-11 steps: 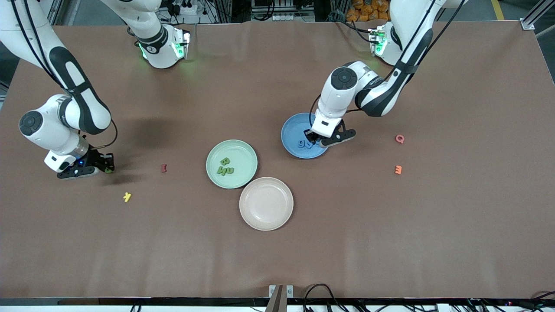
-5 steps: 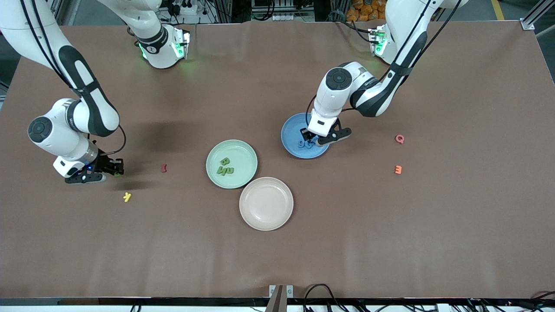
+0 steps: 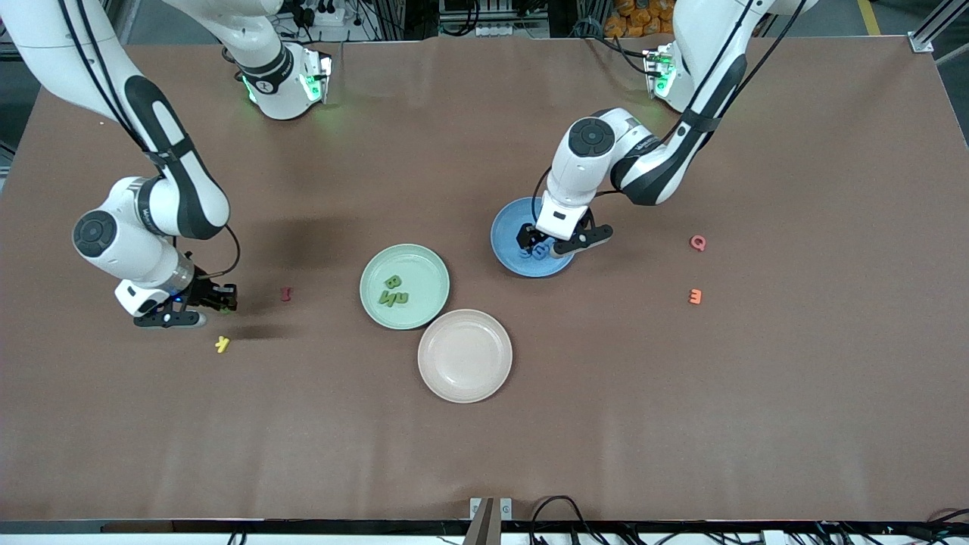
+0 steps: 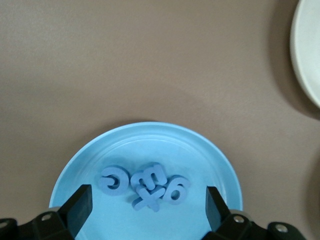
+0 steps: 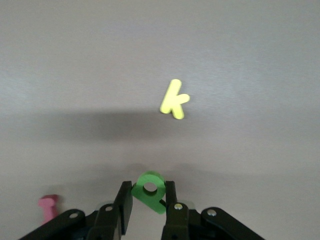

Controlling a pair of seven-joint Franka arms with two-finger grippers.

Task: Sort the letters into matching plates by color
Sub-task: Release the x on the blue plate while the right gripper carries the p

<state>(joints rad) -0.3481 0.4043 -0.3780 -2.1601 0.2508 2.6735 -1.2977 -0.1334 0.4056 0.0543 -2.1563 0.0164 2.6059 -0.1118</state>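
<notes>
Since a second ago the right gripper (image 3: 220, 301) has been carried toward the green plate (image 3: 404, 285), and the left gripper (image 3: 546, 241) has been spread wide over the blue plate (image 3: 509, 235). Four blue letters (image 4: 145, 184) are seen in a touching cluster in the blue plate only through the left wrist view, between the parted fingers (image 4: 80, 206) — from the front they are half hidden by the gripper. A green letter (image 5: 149, 191) is pinched between the right gripper's fingers (image 5: 123, 206) above the bare table (image 3: 681, 393), its ring end pointing away from the wrist, its long axis running along the fingers; from the front it shows only as a speck. A yellow k (image 3: 222, 344) lies just nearer the front camera, a pink letter (image 3: 286, 293) toward the green plate. Three green letters (image 3: 393, 291) lie in the green plate, and a beige plate (image 3: 465, 356) touches it. A pink letter and an orange letter (image 3: 696, 269) lie toward the left arm's end.
</notes>
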